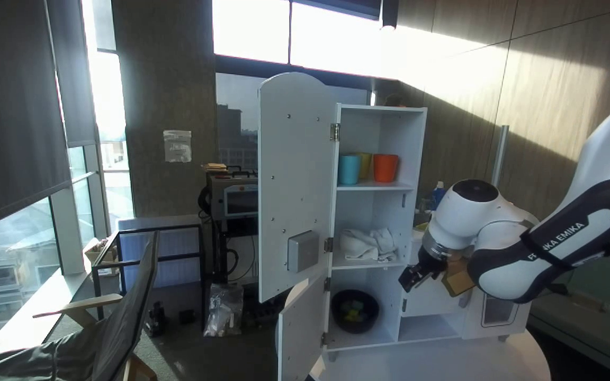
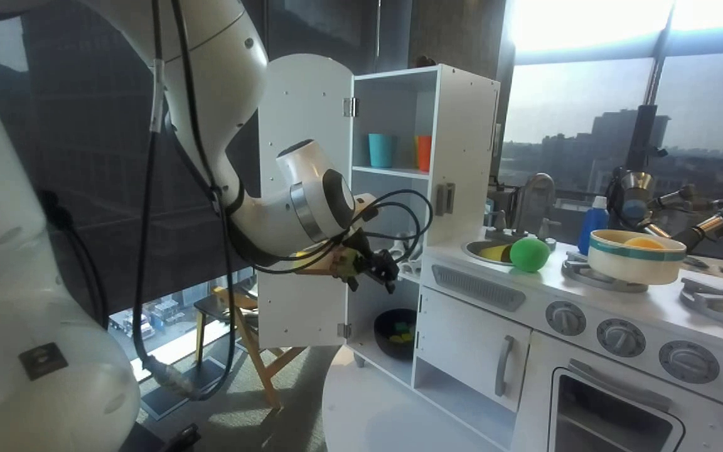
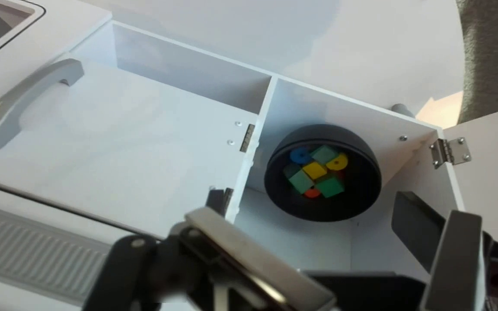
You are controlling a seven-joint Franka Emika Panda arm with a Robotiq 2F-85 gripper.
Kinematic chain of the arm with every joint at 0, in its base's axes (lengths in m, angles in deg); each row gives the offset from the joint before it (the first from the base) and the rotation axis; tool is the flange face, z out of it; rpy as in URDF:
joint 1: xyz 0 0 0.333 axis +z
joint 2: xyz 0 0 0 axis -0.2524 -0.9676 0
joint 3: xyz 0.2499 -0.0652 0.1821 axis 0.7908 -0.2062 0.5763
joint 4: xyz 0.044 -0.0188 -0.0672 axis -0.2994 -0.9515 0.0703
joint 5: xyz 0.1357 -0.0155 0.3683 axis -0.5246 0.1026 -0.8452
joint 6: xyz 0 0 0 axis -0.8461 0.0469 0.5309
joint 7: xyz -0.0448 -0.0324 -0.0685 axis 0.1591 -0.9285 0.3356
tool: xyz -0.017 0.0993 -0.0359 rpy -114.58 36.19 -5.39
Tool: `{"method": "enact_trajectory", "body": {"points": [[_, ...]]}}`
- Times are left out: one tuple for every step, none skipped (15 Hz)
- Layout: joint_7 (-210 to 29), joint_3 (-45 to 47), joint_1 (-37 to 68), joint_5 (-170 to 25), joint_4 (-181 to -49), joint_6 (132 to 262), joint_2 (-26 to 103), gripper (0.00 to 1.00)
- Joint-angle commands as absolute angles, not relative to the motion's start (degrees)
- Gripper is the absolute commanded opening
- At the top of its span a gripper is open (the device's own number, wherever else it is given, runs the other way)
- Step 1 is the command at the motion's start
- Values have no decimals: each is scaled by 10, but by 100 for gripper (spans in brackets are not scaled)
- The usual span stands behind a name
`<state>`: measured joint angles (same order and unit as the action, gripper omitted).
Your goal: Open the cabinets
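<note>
The white tall cabinet (image 2: 462, 150) shows in both exterior views. Its arched upper door (image 1: 294, 185) and lower door (image 1: 302, 333) are swung outward on their hinges, baring the shelves. To its right, a small cabinet door (image 2: 471, 339) with a grey handle (image 3: 33, 101) lies closed, and so does the oven door (image 2: 615, 402). My gripper (image 3: 314, 207) is open, nothing between its fingers, in front of the tall cabinet near its right side edge (image 1: 410, 280). Beyond the fingers, in the wrist view, a black bowl (image 3: 322, 211) of colored blocks sits in the bottom compartment.
Teal (image 1: 349, 169) and orange (image 1: 385, 168) cups stand on a shelf above a white cloth (image 1: 368, 244). A green ball (image 2: 530, 253), a pot (image 2: 637, 267) and a blue bottle (image 2: 594, 226) are on the counter. The unit stands on a white round table (image 1: 442, 365).
</note>
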<state>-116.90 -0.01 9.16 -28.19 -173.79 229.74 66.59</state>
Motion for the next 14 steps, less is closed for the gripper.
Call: {"method": "enact_trajectory", "body": {"points": [[-1181,-43,33,-222,-1758,2413,682,100],[-1183,-54,17,-213,-1754,2439,674,100],[-1175,-66,8,-216,-1750,2463,662,100],[-1172,-77,1,-222,-1747,2481,651,100],[-1168,-87,-3,-229,-1745,2498,639,100],[-1151,-111,15,-251,-1751,2524,616,100],[-1137,-134,34,-259,-1757,2555,593,100],[-1063,-117,28,-351,-1778,2586,573,100],[-1141,-160,62,-274,-1772,2620,542,100],[-1159,-163,66,-247,-1780,2663,513,100],[-1193,-159,49,-185,-1774,2698,488,100],[-1224,-151,27,-129,-1765,2727,465,100],[-1234,-143,8,-84,-1757,2760,440,100],[-1250,-142,-9,-36,-1744,2776,425,100]]}}
